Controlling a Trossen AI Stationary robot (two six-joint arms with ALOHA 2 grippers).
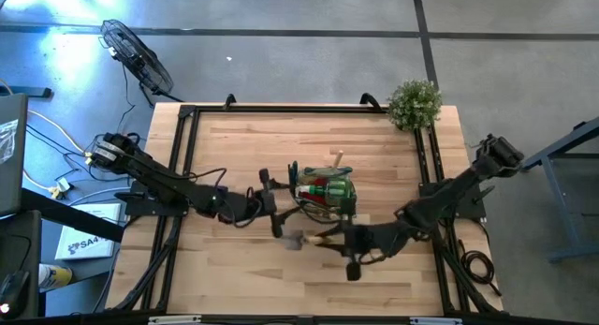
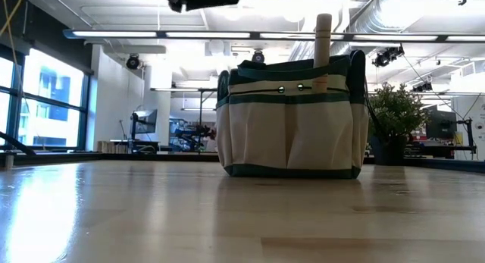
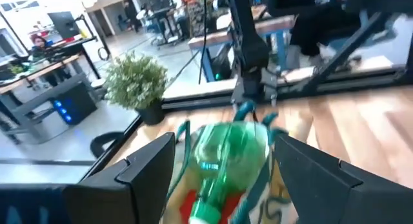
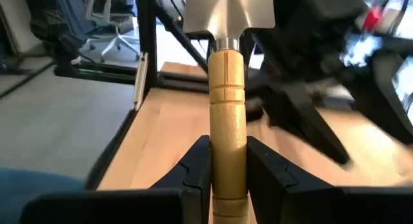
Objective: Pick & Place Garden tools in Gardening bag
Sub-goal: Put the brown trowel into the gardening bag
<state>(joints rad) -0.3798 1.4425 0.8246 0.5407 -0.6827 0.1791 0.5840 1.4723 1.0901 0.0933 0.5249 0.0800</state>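
Green spray bottle (image 3: 227, 161) in bag (image 3: 274, 198), open end effector (image 3: 226, 185), plant (image 3: 137, 81) beyond

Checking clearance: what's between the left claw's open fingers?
Left wrist view: nothing; the green spray bottle, lying in the bag, sits beyond the left claw's open fingers, untouched.

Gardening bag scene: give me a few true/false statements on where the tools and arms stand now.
1. The right tool is shut on a wooden-handled trowel. True.
2. The left tool is clamped on the green spray bottle. False: its fingers stand open short of the bottle.
3. The gardening bag lies tipped on its side. False: it stands upright on the table.
4. A wooden handle sticks up out of the bag. True.
5. The bushy plant sits inside the bag. False: it stands at a far table corner.
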